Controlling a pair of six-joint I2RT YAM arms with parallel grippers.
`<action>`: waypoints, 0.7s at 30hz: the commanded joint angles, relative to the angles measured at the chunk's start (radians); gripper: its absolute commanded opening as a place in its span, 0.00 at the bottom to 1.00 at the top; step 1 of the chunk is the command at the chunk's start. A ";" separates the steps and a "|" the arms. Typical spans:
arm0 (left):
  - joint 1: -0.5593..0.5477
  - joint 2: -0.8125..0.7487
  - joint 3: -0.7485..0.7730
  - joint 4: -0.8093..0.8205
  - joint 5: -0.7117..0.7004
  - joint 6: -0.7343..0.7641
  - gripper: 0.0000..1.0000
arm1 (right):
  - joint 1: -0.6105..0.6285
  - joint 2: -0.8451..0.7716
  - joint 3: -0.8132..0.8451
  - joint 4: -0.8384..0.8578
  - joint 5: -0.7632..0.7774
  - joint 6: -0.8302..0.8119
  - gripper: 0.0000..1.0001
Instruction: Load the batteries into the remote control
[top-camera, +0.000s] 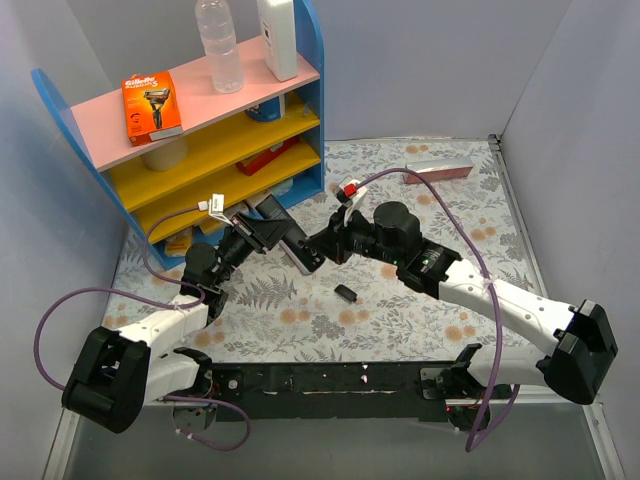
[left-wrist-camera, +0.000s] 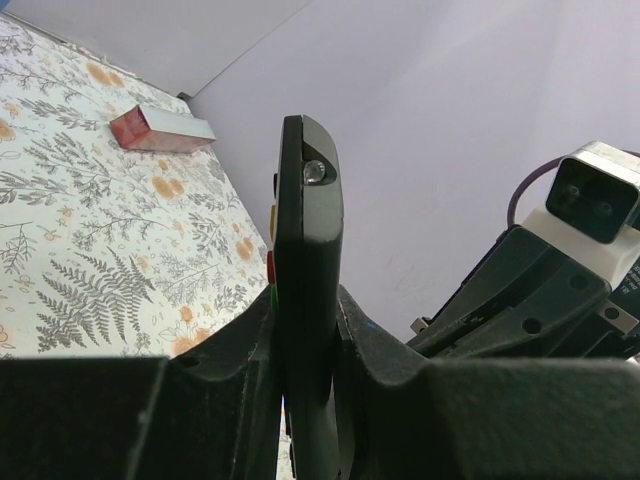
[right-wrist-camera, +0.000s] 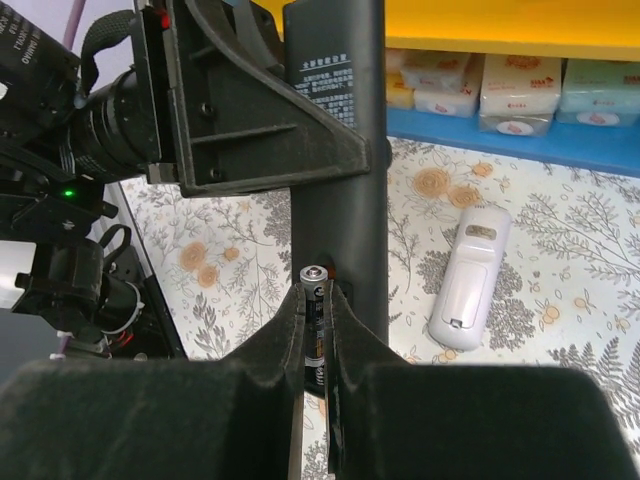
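**CELL POISED AT THE REMOTE'S BACK**

Clamped edge-on in the closed left gripper: a slim black plastic remote control, upright at centre of the left wrist view, coloured buttons toward the floral tablecloth at frame left. Pinched in the closed right gripper, low at centre of the right wrist view: one thin black cylindrical battery, silver tip upward, just beside the remote's back and seemingly at its bay. Lying apart on the cloth, just below centre of the overhead view: a small dark oblong piece, cover or spare cell, too small to tell.

Judged the step in hand: seating the cell. Best done by lining it up parallel with the bay, checking polarity, pressing one end against the spring contact first, then tipping the other end in. Worth releasing only once flush, with the left grip braced against the push.
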 joint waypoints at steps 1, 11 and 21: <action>0.000 -0.004 0.037 0.043 0.001 -0.013 0.00 | 0.015 0.018 0.015 0.098 -0.013 -0.001 0.05; -0.001 -0.019 0.027 0.059 -0.025 -0.059 0.00 | 0.043 0.061 0.012 0.090 0.027 -0.058 0.07; 0.000 -0.041 0.008 0.050 -0.057 -0.082 0.00 | 0.075 0.063 0.001 0.053 0.074 -0.091 0.16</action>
